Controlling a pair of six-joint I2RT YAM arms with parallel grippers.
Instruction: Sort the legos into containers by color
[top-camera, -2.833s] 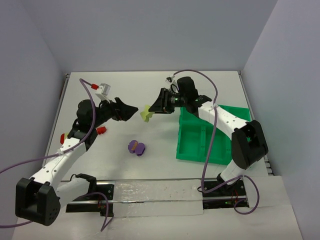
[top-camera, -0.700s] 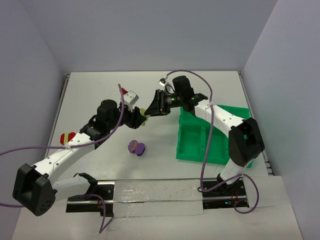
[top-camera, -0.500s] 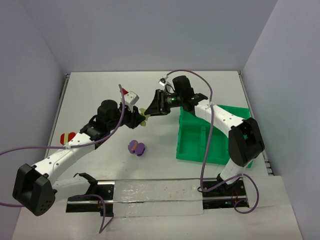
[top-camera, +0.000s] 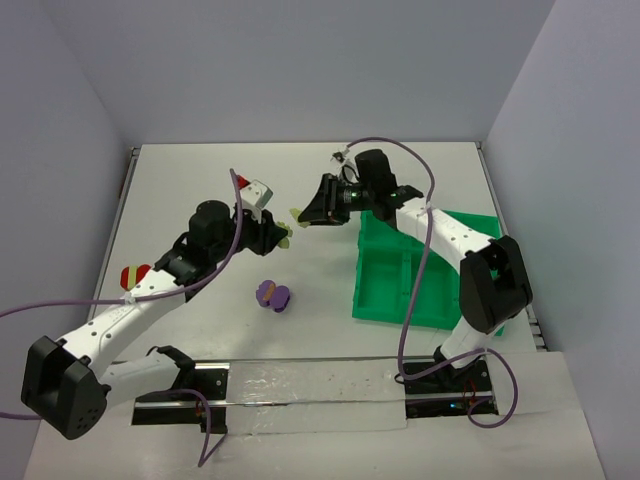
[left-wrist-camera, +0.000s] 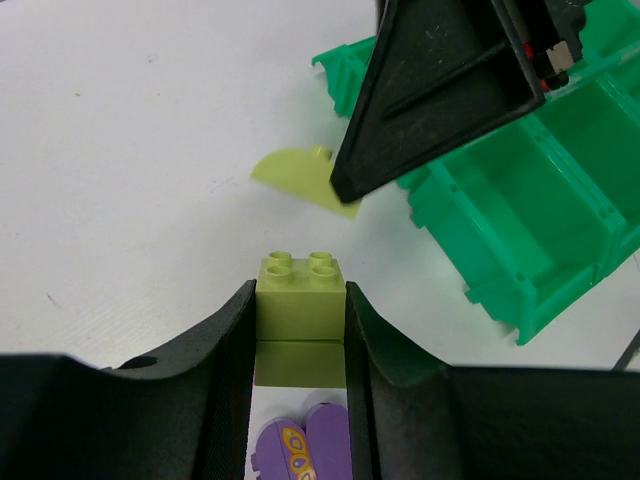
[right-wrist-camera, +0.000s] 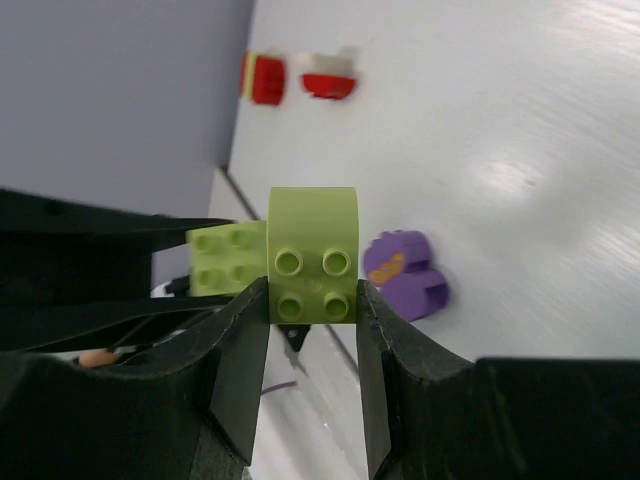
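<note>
My left gripper (top-camera: 274, 237) is shut on a square yellow-green lego (left-wrist-camera: 300, 298), held above the table between its fingers (left-wrist-camera: 228, 345). My right gripper (top-camera: 308, 213) is shut on a rounded yellow-green lego (right-wrist-camera: 312, 256), close beside the left one but apart from it. In the right wrist view the square lego (right-wrist-camera: 228, 258) shows just left of the rounded one. A purple lego (top-camera: 272, 294) lies on the table below both grippers. The green tray of containers (top-camera: 385, 290) sits at the right.
Two red legos (top-camera: 134, 273) lie near the table's left edge, also visible in the right wrist view as red legos (right-wrist-camera: 262, 77). A red-tipped white plug (top-camera: 250, 187) rides on the left wrist. Purple cables loop over both arms.
The left gripper has shut on the square yellow-green lego and drawn back left. The right gripper has pulled slightly up and right with the rounded one, so the two pieces have separated.
</note>
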